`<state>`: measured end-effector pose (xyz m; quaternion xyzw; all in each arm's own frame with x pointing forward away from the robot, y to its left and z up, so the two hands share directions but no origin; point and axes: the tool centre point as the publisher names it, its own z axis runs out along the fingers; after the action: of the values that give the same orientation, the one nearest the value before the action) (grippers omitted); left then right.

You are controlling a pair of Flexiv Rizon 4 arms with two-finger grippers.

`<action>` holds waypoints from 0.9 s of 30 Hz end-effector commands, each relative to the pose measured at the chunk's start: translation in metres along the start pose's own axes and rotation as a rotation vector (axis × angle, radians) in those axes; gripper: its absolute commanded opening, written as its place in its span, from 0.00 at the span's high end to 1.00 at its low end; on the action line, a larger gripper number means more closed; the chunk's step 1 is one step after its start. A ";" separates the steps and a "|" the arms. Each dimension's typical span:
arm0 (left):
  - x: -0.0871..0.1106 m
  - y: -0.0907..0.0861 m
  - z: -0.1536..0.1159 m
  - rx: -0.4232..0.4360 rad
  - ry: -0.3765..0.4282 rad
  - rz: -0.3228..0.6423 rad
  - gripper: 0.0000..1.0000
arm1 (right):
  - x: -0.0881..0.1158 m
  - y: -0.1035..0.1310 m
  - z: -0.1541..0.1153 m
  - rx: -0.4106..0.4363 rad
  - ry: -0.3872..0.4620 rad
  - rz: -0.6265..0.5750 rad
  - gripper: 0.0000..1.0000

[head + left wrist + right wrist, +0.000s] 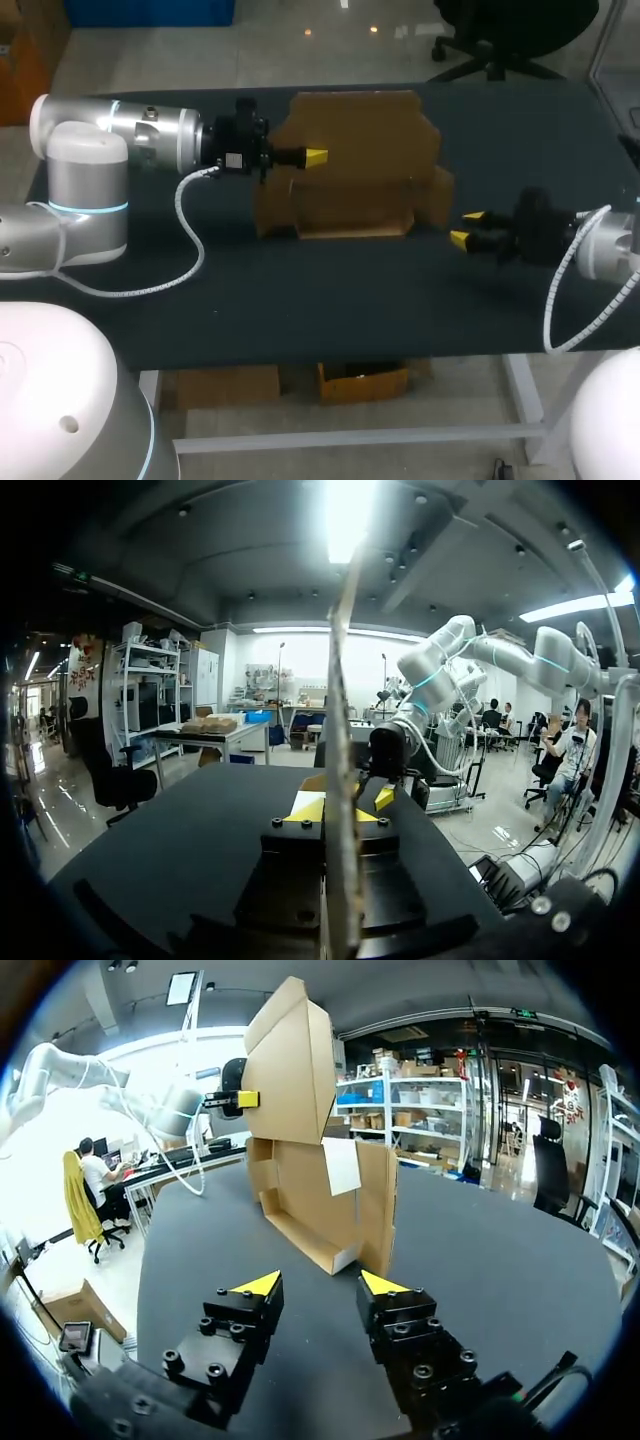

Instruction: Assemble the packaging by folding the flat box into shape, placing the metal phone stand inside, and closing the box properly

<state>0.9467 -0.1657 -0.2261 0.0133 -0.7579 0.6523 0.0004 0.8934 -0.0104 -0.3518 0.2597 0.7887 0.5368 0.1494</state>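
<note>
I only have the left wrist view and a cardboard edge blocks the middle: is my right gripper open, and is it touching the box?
Observer: The right gripper is open and sits apart from the box, off its right side.
Operator: Is the box folded yet?
Observer: Partly. The right wrist view shows its base and side walls standing, with the lid flap raised and the left gripper shut on that flap.
Operator: Any phone stand inside?
Observer: None shows in any view.

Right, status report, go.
Left gripper shut on box, top flap. Right gripper open, clear of box. Box part-folded, standing on table. Phone stand not in view.
</note>
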 end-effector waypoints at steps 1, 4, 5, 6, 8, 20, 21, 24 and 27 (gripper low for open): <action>-0.001 0.004 -0.001 -0.001 0.002 0.000 1.00 | -0.008 0.004 0.002 0.038 0.010 -0.008 0.51; -0.001 0.004 -0.001 -0.001 0.002 0.000 1.00 | -0.015 0.004 0.005 0.044 0.009 -0.014 0.50; -0.001 0.004 -0.001 -0.001 0.002 0.000 1.00 | -0.018 0.003 0.005 0.049 0.007 -0.017 0.50; -0.001 0.004 -0.001 -0.001 0.002 0.000 1.00 | -0.021 0.003 0.005 0.050 0.006 -0.018 0.50; -0.001 0.004 -0.001 -0.001 0.002 0.000 1.00 | -0.025 0.002 0.006 0.050 0.007 -0.019 0.51; -0.001 0.004 -0.001 -0.001 0.002 0.000 1.00 | -0.047 0.007 0.026 0.106 0.010 -0.050 0.49; -0.001 0.004 -0.001 -0.001 0.002 0.000 1.00 | -0.049 0.007 0.027 0.107 0.010 -0.051 0.49; -0.001 0.004 -0.001 -0.001 0.002 0.000 1.00 | -0.053 0.008 0.031 0.104 0.014 -0.052 0.49; -0.001 0.004 -0.001 -0.001 0.002 0.000 1.00 | -0.058 0.008 0.038 0.102 0.019 -0.053 0.50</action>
<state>0.9468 -0.1657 -0.2261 0.0134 -0.7579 0.6523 0.0004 0.9536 -0.0143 -0.3562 0.2425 0.8229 0.4928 0.1455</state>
